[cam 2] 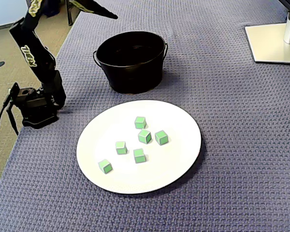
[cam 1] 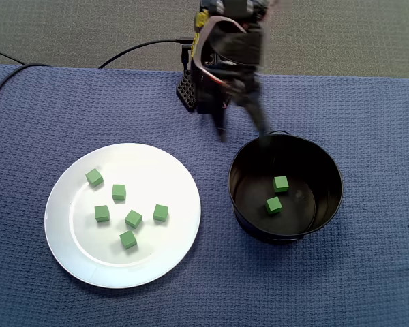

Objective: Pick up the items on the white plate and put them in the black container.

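Several small green cubes [cam 1: 133,219] lie spread over the white plate [cam 1: 75,259] on the left of a fixed view; they also show in the other fixed view as cubes [cam 2: 144,136] on the plate [cam 2: 179,164]. The black container [cam 1: 327,204] stands to the plate's right and holds two green cubes [cam 1: 280,183]. My gripper [cam 1: 243,135] hangs blurred over the container's far rim, open, with nothing between its fingers. In the other fixed view only one finger [cam 2: 104,12] shows at the top edge, left of the container [cam 2: 130,72].
The arm's base [cam 2: 36,108] is fixed at the blue cloth's edge, beside the container. Black cables [cam 1: 136,49] run off behind it. A white monitor stand [cam 2: 275,41] sits at the far corner of the cloth.
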You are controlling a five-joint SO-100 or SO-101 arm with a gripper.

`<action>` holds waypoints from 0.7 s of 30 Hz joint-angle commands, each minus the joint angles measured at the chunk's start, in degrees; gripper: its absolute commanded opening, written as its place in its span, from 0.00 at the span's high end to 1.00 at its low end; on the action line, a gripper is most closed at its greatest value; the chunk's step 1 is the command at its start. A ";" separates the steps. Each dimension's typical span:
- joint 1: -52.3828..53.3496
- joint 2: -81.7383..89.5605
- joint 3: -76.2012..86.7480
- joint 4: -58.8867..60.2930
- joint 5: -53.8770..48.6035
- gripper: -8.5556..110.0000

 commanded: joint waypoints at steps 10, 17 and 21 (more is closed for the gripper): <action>21.18 -0.18 14.77 -9.58 6.68 0.63; 18.37 -5.54 25.05 -13.89 12.48 0.64; 15.03 -10.20 25.40 -13.10 18.72 0.63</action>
